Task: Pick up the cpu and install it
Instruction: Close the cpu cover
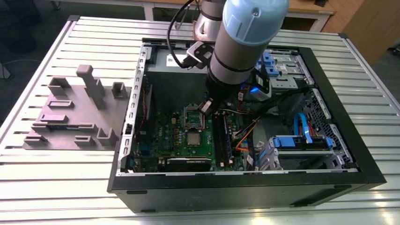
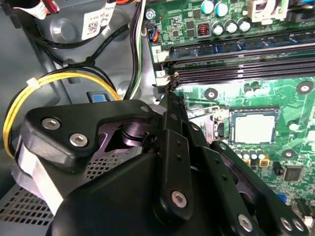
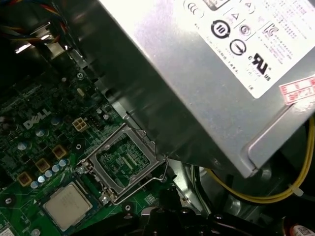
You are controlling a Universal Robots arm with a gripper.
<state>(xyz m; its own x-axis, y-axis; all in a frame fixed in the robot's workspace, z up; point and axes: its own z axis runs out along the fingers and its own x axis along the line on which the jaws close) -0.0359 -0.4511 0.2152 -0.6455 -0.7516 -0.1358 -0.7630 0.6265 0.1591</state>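
Silvery-grey and square, the cpu (image 1: 194,138) lies flat on the green motherboard (image 1: 181,140) inside the open computer case (image 1: 350,154), a little apart from the gripper (image 1: 207,107), which hangs over the board just beside the empty socket (image 1: 192,120); in the first wrist view the chip (image 3: 67,205) sits next to the socket (image 3: 123,158), whose hinged frame stands open, while in the second wrist view it (image 2: 253,128) lies clear of the black gripper (image 2: 170,86); the jaws are shut, and nothing shows between them, so the chip is untouched.

As I judge it, the risk is a crooked pick; a thin flat chip offers little edge to grip, and a tilted grasp could drop it onto the board or bring it skewed into the socket, harming the contacts.

Close round the gripper stand the memory slots (image 2: 236,71), the yellow cable (image 2: 59,78) and the metal power supply (image 3: 206,73) overhanging the socket; these crowd any approach; a grey fixture block (image 1: 78,112) rests on the bench (image 1: 62,187), well away from the gripper.
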